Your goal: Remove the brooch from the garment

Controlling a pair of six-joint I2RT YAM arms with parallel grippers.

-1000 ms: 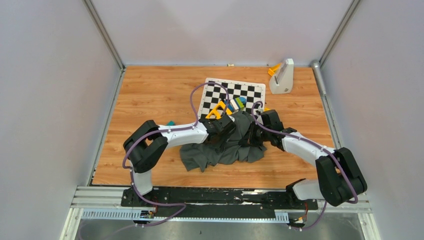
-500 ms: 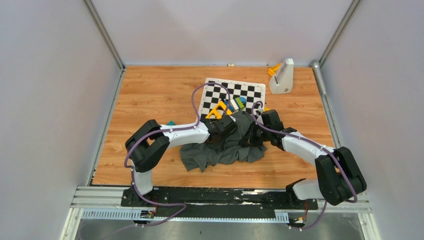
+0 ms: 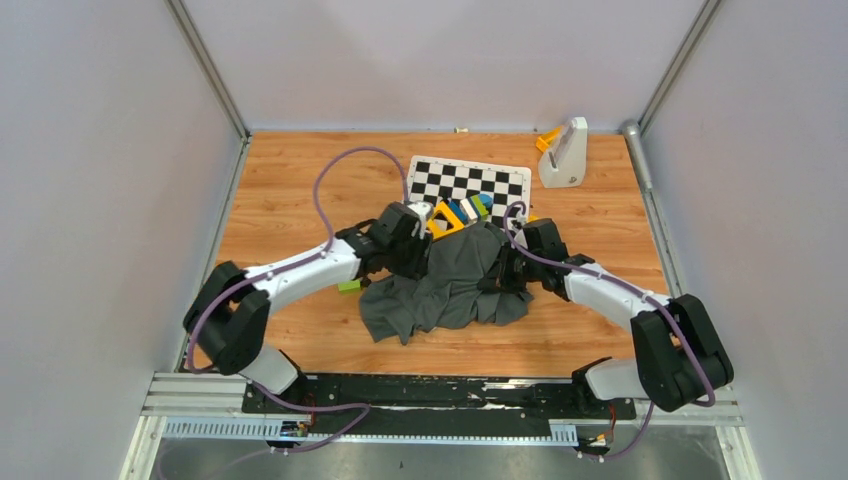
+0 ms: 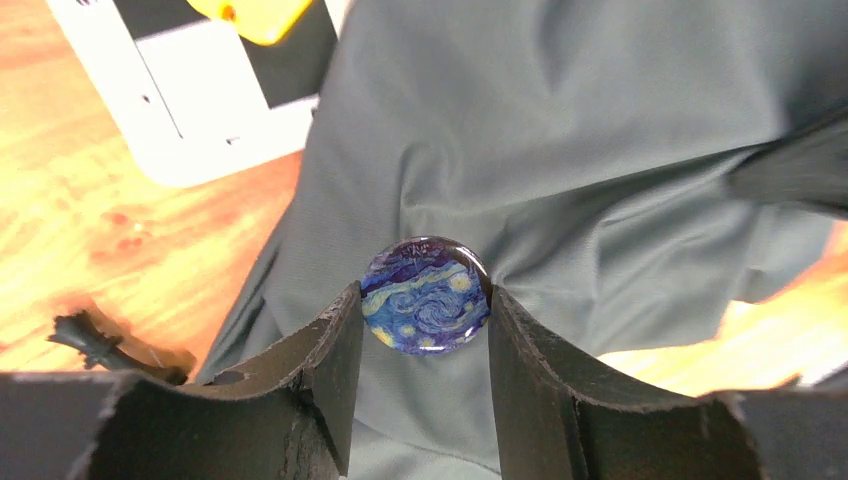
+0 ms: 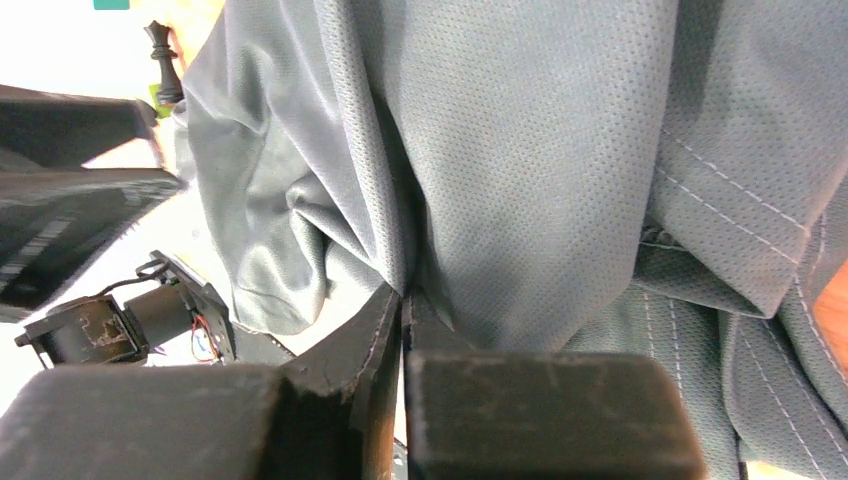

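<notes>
The brooch [image 4: 425, 295], a round badge with a blue swirling night-sky print, sits pinched between the fingertips of my left gripper [image 4: 424, 310]. The dark grey garment [image 4: 560, 150] lies just behind it; whether they still touch I cannot tell. From above, the left gripper [image 3: 422, 240] is at the upper left edge of the crumpled garment [image 3: 450, 290]; the brooch is hidden there. My right gripper [image 5: 405, 295] is shut on a fold of the garment [image 5: 540, 180] and stands at the cloth's right side [image 3: 503, 275].
The chequered board [image 3: 465, 180] lies behind the garment, with coloured blocks [image 3: 465, 210] at its near edge. A white stand [image 3: 563, 152] is at the back right. A small green piece [image 3: 349, 286] lies under the left forearm. Grey walls enclose the table.
My left arm has raised its gripper at the garment's upper left edge, jaws narrowed onto the brooch. The right arm has held still.
</notes>
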